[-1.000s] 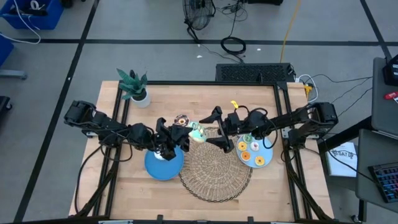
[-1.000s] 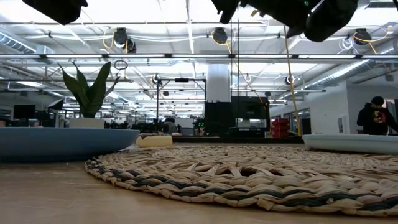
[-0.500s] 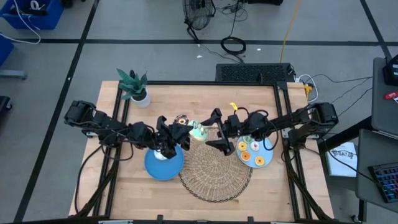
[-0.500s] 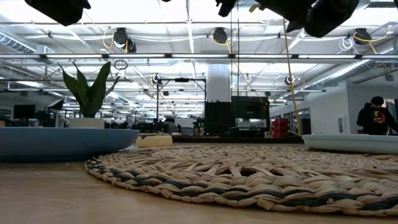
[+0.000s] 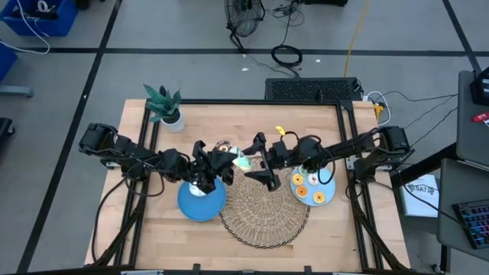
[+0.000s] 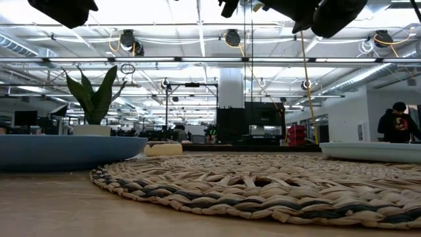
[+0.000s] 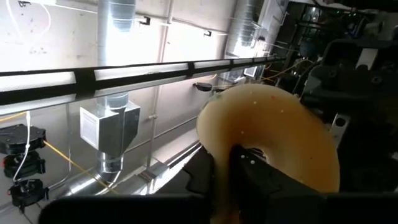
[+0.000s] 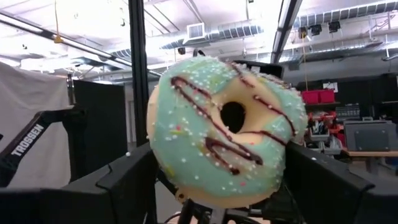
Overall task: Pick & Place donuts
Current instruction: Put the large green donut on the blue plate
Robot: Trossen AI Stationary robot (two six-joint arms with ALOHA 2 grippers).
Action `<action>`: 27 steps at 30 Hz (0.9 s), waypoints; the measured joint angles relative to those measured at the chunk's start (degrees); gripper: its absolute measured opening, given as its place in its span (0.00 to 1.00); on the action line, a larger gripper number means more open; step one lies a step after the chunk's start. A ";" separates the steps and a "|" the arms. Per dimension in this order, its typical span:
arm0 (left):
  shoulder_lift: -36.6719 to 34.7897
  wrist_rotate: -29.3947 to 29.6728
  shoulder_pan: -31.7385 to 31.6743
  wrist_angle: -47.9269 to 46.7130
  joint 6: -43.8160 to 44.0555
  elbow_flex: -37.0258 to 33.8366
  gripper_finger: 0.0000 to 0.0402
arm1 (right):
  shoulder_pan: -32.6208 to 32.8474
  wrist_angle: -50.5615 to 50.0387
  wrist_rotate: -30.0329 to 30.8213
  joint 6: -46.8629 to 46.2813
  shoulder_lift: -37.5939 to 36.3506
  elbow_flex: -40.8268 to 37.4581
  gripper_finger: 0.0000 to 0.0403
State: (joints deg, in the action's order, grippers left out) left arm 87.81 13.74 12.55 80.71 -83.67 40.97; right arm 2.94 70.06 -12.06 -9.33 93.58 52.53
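Note:
A green-iced donut [image 5: 243,160] with brown stripes and white sprinkles hangs in the air between my two arms, above the far edge of the woven mat [image 5: 265,208]. My left gripper [image 5: 229,163] is shut on it from the table's left. My right gripper [image 5: 261,160] comes from the right and stands open, one finger [image 8: 127,183] on each side of the donut [image 8: 227,127], whose iced face is turned toward it. A brown-iced donut [image 5: 223,147] lies flat on the table beyond the left gripper. My left gripper holds the green donut by the lower part of its ring, coming level from the table's left. One finger [image 7: 252,171] lies against the tan underside [image 7: 273,124] near the hole; the other shows on the far side of the gripped part. The donut stands on edge, lifted clear. My right gripper's fingers flank the donut's rim [image 8: 283,149]; I cannot tell whether they touch it.
A blue plate [image 5: 206,208] lies under the left gripper at the mat's left. A second blue plate [image 5: 328,192] with several small donuts lies at the mat's right. A potted plant [image 5: 164,107] stands at the far left corner.
My right gripper has moved toward the table's left, bringing its fingers around the green donut. The left gripper and the donut have kept their place.

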 joint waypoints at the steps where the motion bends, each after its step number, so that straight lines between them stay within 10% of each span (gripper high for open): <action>1: 0.00 -0.04 0.19 0.05 0.07 0.00 0.15 | 0.02 -0.03 -0.08 0.30 -0.11 0.00 0.75; 12: -0.02 1.71 4.55 0.08 -0.36 0.00 0.13 | 0.19 -1.34 -0.50 5.03 -0.30 0.00 0.40; 27: -2.63 29.29 17.56 -0.14 -9.48 -0.13 0.17 | 0.20 -9.09 -0.25 13.46 -0.34 0.12 0.11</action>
State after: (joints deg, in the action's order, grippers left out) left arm 85.18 43.03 30.10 80.57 -93.15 40.84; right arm 3.14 60.97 -12.32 4.13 93.23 52.65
